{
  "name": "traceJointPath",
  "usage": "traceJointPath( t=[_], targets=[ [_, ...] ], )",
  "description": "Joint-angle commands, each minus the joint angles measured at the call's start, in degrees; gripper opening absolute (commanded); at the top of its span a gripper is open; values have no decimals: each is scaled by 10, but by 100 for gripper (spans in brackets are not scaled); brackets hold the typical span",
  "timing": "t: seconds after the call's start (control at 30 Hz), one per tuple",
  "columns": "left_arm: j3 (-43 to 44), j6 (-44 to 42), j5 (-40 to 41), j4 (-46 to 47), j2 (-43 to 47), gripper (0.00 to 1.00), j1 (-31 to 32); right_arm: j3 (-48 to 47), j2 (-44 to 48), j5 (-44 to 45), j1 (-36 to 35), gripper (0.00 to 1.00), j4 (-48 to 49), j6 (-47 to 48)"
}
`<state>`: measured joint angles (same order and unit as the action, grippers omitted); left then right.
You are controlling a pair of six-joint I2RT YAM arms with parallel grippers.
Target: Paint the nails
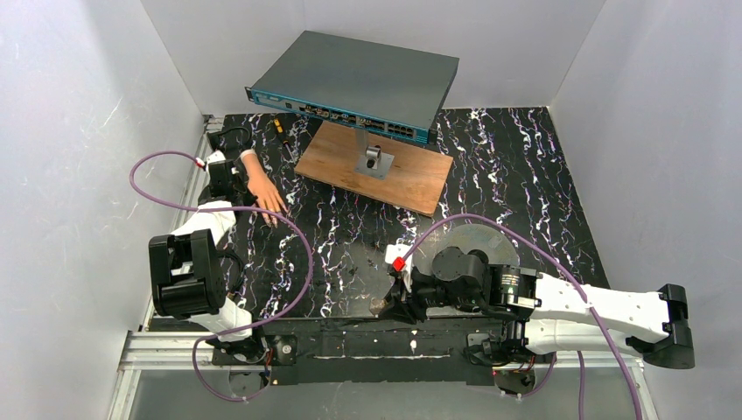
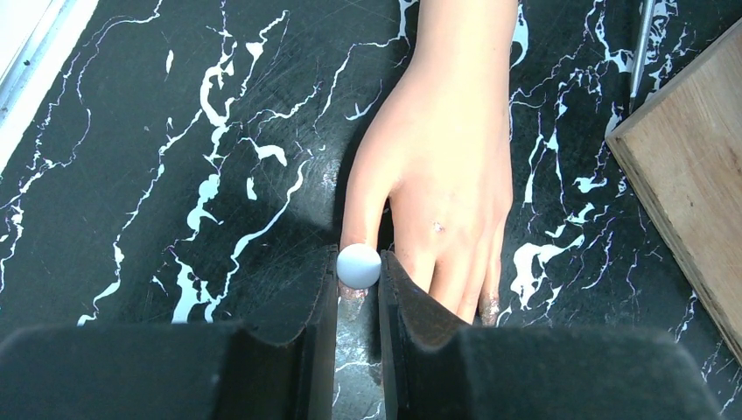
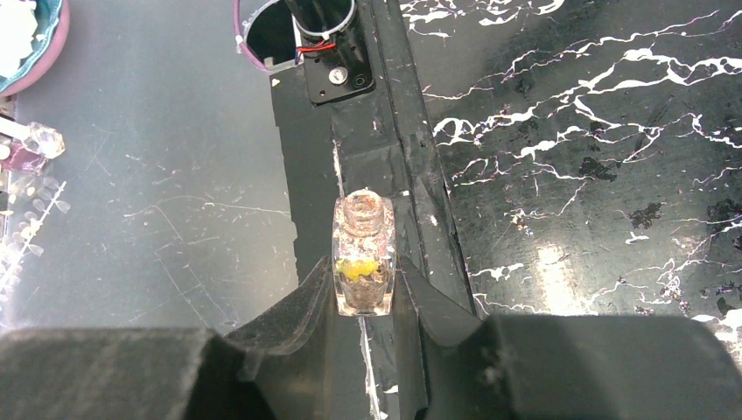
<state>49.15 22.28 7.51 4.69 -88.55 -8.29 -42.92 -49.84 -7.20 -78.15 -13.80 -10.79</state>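
On the black marbled table [image 1: 525, 192], a peach mannequin hand [image 2: 446, 166] lies flat, palm down, close to the left edge and toward the far-left corner. Its wrist stub points to the far edge and its fingers point back at me. The nails [image 2: 490, 302] sit at the near ends of those fingers; most are hidden behind my own black fingers or too small to make out.

My left pincer [image 2: 359, 255] is clamped tight on a small round white cap [image 2: 359, 269], held right at the tip of the mannequin's outermost finger on the left-edge side. Whether anything touches that finger, I cannot tell.

My right pincer [image 3: 363, 284] is at the near edge of the table, about midway along it. It is squeezed on a small clear glass bottle [image 3: 362, 254], upright with an open neck and a yellow blot inside.

A wooden board [image 1: 376, 166] lies just right of the mannequin hand, near the far edge. It carries a short metal stand [image 1: 374, 159], with a grey network switch [image 1: 359, 83] above it.
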Motion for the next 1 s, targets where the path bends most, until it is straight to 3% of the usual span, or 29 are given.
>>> traceJointPath(
  t=[0.0, 0.97],
  targets=[
    [8, -6, 6, 4, -1, 0, -3, -13, 6, 8, -6, 1, 3, -6],
    [35, -40, -49, -102, -9, 0, -2, -14, 30, 32, -30, 1, -7, -11]
  ],
)
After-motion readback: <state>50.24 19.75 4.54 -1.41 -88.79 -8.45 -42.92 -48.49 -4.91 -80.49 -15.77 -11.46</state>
